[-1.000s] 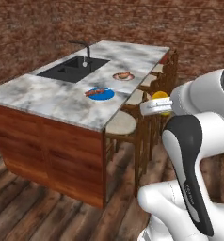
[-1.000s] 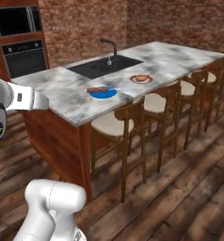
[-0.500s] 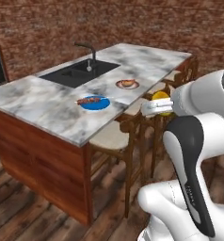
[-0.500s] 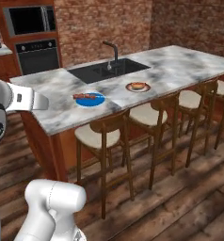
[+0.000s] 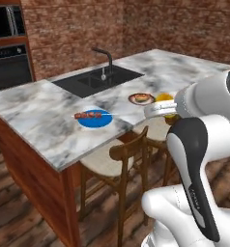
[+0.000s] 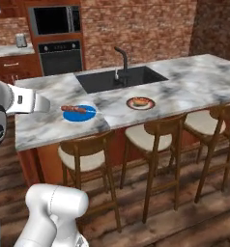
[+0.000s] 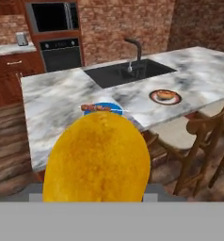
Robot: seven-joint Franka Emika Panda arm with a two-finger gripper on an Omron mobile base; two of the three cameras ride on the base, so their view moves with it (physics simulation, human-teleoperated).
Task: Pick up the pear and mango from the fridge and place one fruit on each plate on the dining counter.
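Gripper (image 5: 166,108): right of centre in the left base view, at the end of the white arm; its jaws are clamped on the mango, held in the air in front of the stools and off the marble.
Mango (image 7: 97,157): orange-yellow, rough-skinned, large in the lower middle of the hand view, where it covers the finger tips; in the left base view it peeks out as a small orange patch at the hand, just right of the rimmed plate.
Dining counter (image 6: 49,125): long grey-veined white marble top on a reddish-brown wood base, running across the middle of both base views.
Blue plate (image 5: 95,119): flat, bright blue, near the front edge of the marble, left of centre in the left base view; a reddish-brown skewer-like item (image 5: 88,115) lies across it. In the hand view its top edge shows just above the mango.
Rimmed plate (image 6: 140,102): pale centre, dark brown-red rim, further along the marble and well apart from the blue one; some brownish food (image 7: 165,94) sits on it, too small to name.
Sink (image 6: 120,79): dark inset basin behind both plates, with a black faucet (image 6: 122,58) at its rear edge.
Stools (image 6: 152,139): wooden, pale cushions, lined up under the front edge of the counter.
Background: brick wall; a black wall oven (image 6: 62,57) with a microwave (image 6: 54,20) above it, upper left of the right base view.
Pear: cannot tell where it is.
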